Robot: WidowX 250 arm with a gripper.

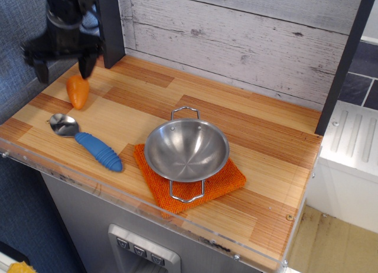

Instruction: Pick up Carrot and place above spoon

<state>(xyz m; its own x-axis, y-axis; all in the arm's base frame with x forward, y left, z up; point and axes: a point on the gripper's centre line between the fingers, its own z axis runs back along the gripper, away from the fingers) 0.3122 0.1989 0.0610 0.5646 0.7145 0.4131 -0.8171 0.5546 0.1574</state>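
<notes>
Your gripper (62, 69) is at the far left of the counter, roughly 10 o'clock in the frame, blurred, with both black fingers (84, 65) spread wide and nothing between them. It sits above the surface, not touching the toy.

The orange plastic carrot (77, 91) lies on the wooden countertop (260, 161) just below the right finger, free of the tool. Fat end looks toward the back, taper toward the front, but the blur nearby makes the upper end hard to read.

The spoon (85, 142) lies at 6 o'clock from the carrot, nearer the front edge. Its shiny metal bowl (64, 125) is near the carrot but apart from it; a strip of bare wood shows between them. The ribbed blue handle (98, 150) runs off toward 4 o'clock.

At 3 o'clock from the spoon, well apart from the carrot, you have a steel pan (186, 150) with two wire loop handles, resting on an orange woven cloth (227, 181). The cloth sticks out on the right and front.

A whitewashed plank wall (236, 36) backs the counter. A clear acrylic lip (147, 199) runs along the front edge.
</notes>
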